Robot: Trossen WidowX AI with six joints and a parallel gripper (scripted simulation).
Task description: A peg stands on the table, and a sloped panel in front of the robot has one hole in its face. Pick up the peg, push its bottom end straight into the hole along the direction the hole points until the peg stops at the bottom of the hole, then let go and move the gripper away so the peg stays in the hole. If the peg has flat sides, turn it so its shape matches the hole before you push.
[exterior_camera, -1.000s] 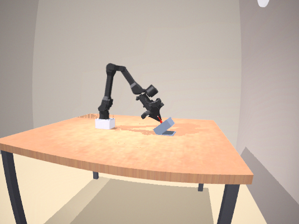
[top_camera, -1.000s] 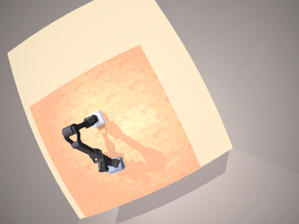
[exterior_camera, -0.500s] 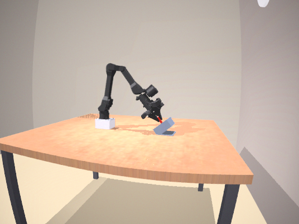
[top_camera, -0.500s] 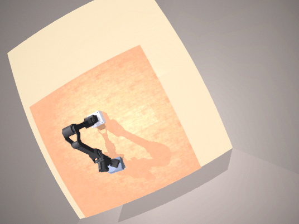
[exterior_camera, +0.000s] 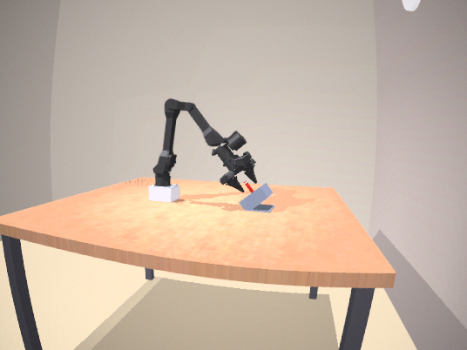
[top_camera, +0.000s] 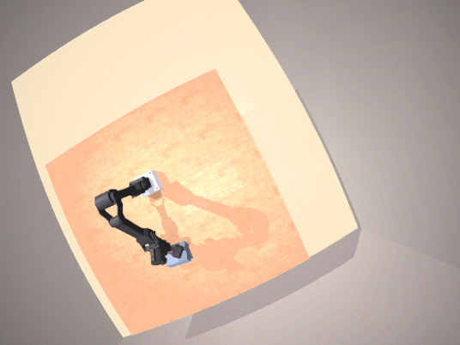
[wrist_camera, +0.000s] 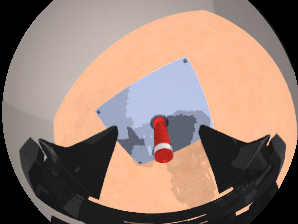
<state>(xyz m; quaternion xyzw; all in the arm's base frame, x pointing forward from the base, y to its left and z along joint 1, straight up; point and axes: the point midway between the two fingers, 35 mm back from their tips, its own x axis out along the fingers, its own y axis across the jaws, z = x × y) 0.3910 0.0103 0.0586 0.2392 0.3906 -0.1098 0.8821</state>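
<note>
While my claw (wrist_camera: 160,145) is gaping wide and gripping nothing, the red peg (wrist_camera: 160,139) is sitting in the hole of the sloped panel (wrist_camera: 154,113), right between my fingertips. I think only pulling the claw away is left.
</note>
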